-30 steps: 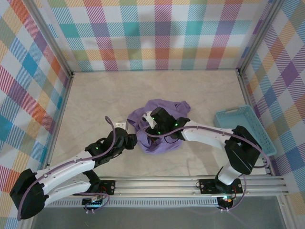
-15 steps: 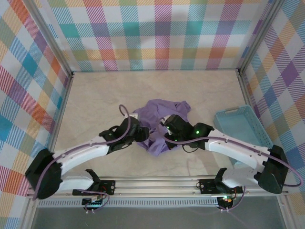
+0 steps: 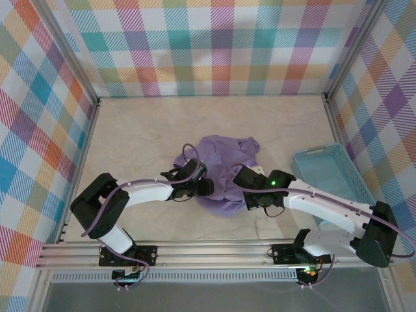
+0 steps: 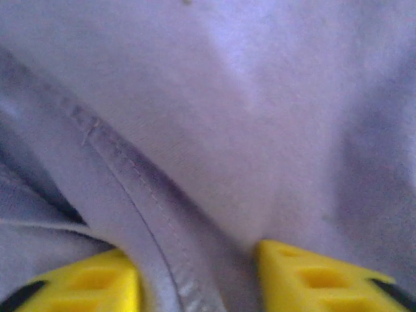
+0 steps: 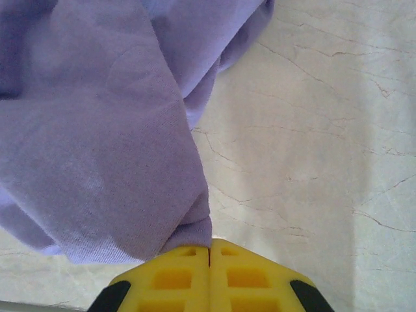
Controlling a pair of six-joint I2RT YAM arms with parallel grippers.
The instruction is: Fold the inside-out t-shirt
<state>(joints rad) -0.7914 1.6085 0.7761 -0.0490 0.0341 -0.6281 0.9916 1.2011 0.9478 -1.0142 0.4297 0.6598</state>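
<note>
Now, the t-shirt [image 3: 227,153] sits bunched in the middle of the table [image 3: 130,130]. The left arm doubles back at its elbow, lying low, with the left gripper [image 4: 198,273] half closed on a seamed fold. The right arm stretches long across, and the right gripper [image 5: 209,253] is pressed together, pinching the cloth's edge.

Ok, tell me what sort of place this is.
Probably a robot test cell, not a home: a table boxed in by checked panels, the left arm and right arm bolted to a metal rail, one purple t-shirt to practise on.
</note>
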